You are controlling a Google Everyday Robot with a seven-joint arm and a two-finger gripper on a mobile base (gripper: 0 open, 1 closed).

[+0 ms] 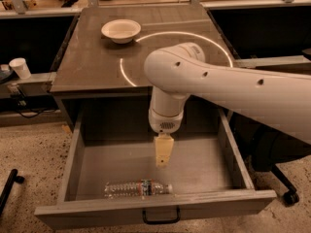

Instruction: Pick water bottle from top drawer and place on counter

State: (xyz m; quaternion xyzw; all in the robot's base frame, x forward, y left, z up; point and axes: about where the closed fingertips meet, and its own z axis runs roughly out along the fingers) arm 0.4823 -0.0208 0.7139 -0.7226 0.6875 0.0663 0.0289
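The water bottle (137, 188) lies on its side along the front wall inside the open top drawer (74, 149), cap pointing right. The drawer's black handle (160, 217) shows on its front panel. My gripper (163, 161) hangs down from the white arm into the drawer, just above and behind the bottle's cap end, apart from it. It holds nothing. The counter (92, 57) is the dark tabletop above the drawer, with a glowing ring of reflected light.
A pale bowl (121, 30) stands on the counter at the back left. A white paper cup (20, 67) sits on a ledge at the left. A black chair base (284, 188) stands on the speckled floor at the right.
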